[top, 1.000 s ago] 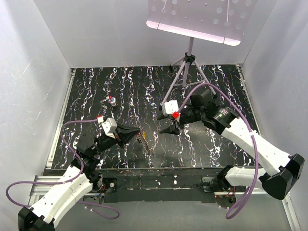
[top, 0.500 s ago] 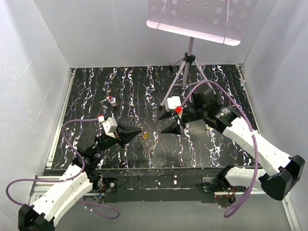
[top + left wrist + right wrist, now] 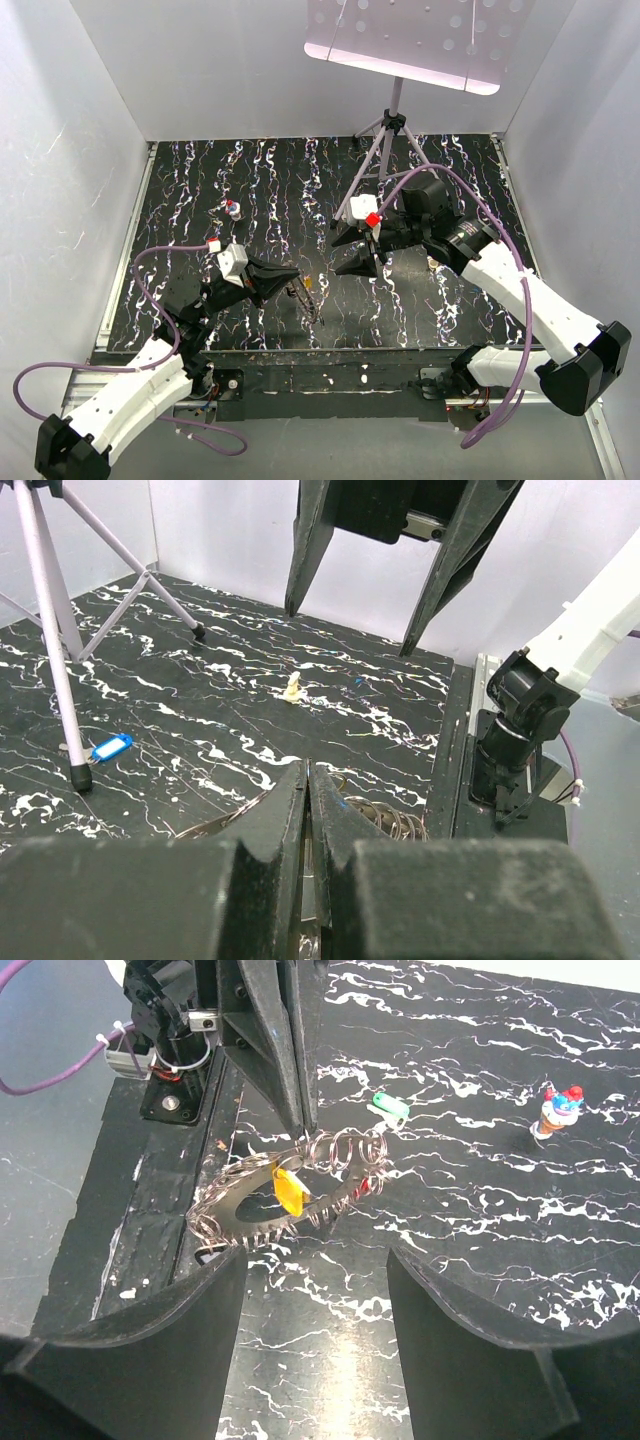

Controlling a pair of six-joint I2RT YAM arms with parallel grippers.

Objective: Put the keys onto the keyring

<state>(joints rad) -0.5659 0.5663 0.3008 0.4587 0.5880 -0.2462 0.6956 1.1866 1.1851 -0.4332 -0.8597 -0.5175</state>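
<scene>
Obliquely above keyring (image 3: 232, 1218): R pincer (image 3: 315, 1257), wide.

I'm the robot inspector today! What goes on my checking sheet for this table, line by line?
Surface: black table with white marbling.
Job's things: keyring tilted, one edge raised, yellow key at its middle; green key, blue key and beige key lie loose on the table.
Clutter: small red-and-blue thing, too small to identify; tripod stand.
Grippers: left gripper shut on the keyring's rim; right gripper open, holding nothing.
Cables: purple cables loop off both arms.
Surroundings: white walls; perforated panel on top of the tripod stand.
</scene>
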